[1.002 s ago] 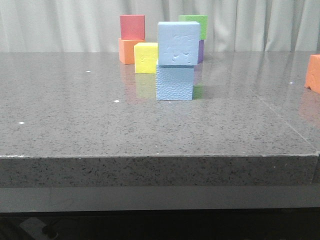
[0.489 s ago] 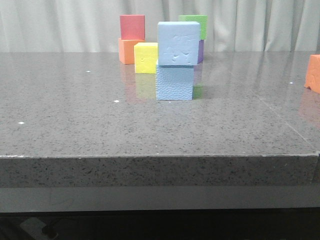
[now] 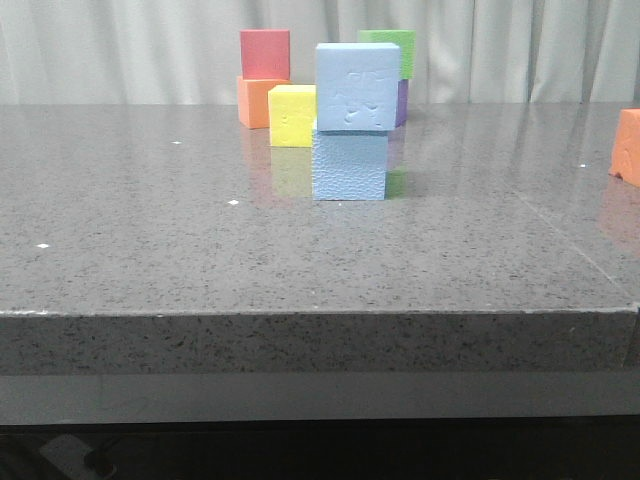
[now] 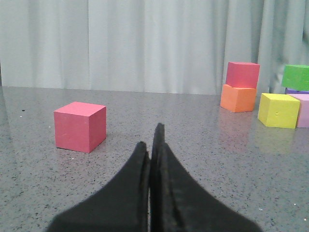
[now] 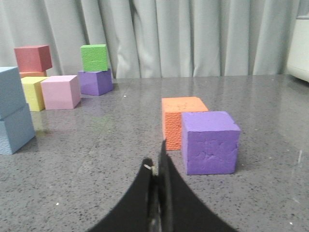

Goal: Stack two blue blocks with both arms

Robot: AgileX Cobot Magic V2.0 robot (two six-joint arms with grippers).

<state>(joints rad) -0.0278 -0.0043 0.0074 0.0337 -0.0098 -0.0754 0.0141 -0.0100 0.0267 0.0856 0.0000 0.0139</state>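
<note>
On the grey speckled stone counter [image 3: 150, 250] ahead, one light sky-blue foam cube [image 3: 357, 86] sits squarely atop the other pebbled blue cube [image 3: 349, 165], a yellow foam cube [image 3: 292, 116] just behind. From my left wrist, my left gripper [image 4: 153, 145] is closed, holding nothing, near a pink foam cube [image 4: 79, 126]. From my right wrist, my right gripper [image 5: 157, 166] is likewise closed and empty beside a purple foam cube [image 5: 210, 142].

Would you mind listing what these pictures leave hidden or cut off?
- Front view: purple cube mostly hidden behind upper blue block; both arms out of frame.
- Front view: orange block cut by the right edge.
- Right wrist view: blue stack cut by the frame edge.
- Left wrist view: pink cube cut by the edge.
</note>
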